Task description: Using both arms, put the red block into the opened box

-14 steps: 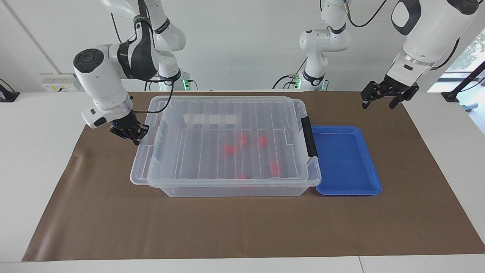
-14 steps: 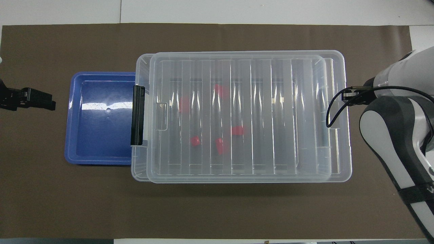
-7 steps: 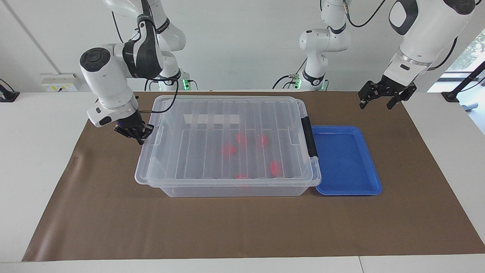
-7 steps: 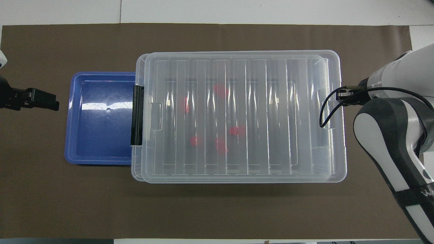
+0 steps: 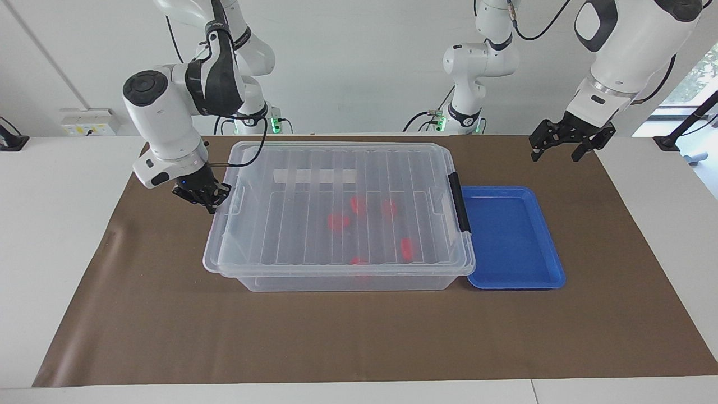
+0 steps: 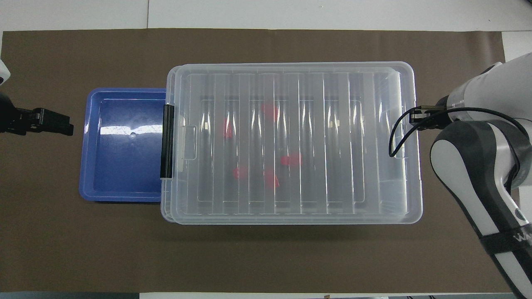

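While the ribbed clear lid (image 5: pixel 342 207) slides toward the blue tray, these entries hold:

Change: since a second ago the lid has shifted along the large see-through plastic storage box (image 5: pixel 348 278) toward the left arm's end; its overhang at the right arm's end has nearly gone.
Right gripper (image 5: pixel 203 196): pressed together, at the lid's edge at the right arm's end; pushing or pinching, I cannot tell.
Left gripper (image 5: pixel 565 144): spread, empty, waiting over the brown mat's (image 5: pixel 359 336) edge at the left arm's end.
Red blocks (image 5: pixel 338 221): several small bright red plastic pieces inside the box, under the lid.
Shallow blue plastic tray (image 5: pixel 513 238): empty, touching the box beside its black clip handle (image 5: pixel 459 202).
Meaning: blocks look stowed; the box is being closed.
Writing: a few white letters on the right arm (image 6: pixel 524 238), otherwise nothing legible.
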Available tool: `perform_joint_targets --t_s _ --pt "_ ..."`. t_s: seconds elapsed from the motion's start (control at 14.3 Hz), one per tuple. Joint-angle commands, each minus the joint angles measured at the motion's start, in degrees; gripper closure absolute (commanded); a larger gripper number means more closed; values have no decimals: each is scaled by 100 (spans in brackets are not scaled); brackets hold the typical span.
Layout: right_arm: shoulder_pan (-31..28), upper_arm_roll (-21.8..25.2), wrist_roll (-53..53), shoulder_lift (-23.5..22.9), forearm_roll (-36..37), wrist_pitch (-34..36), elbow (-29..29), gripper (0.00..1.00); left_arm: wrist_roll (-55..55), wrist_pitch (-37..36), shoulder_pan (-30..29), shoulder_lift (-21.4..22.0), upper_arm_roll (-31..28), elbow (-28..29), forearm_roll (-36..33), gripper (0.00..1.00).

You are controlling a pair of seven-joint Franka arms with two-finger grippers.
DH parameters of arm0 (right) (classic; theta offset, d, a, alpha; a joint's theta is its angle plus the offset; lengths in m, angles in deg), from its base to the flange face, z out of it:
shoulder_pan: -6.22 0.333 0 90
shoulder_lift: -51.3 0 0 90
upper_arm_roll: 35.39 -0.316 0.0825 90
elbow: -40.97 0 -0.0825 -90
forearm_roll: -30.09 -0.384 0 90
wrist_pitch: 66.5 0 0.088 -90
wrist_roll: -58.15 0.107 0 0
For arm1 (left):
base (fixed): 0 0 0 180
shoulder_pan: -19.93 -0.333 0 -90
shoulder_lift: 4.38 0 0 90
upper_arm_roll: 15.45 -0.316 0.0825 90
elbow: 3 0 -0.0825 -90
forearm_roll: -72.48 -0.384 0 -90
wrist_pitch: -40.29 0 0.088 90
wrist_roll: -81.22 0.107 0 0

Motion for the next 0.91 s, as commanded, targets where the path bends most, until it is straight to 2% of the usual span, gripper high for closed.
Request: perform_joint_targets --t_s 0.0,0.28,0.42,0.7,0.77,0.84 --pt "-41 -71 128 89 -5 -68 126 100 37 -89 62 18 -56 15 78 0" --pt "-49 -44 102 37 3 132 -49 100 37 -98 62 27 -64 15 70 0" --pt "-49 -1 66 -7 30 694 -505 100 37 -116 62 27 -64 15 70 0" --pt "-58 385 -100 1 12 1810 -1261 100 28 -98 62 27 -64 15 70 0" --pt "-58 473 -275 10 12 2100 -1411 88 28 -81 36 27 -73 15 70 0" --pt "-67 561 -433 10 -5 2329 -1543 65 28 -81 9 19 -73 15 70 0"
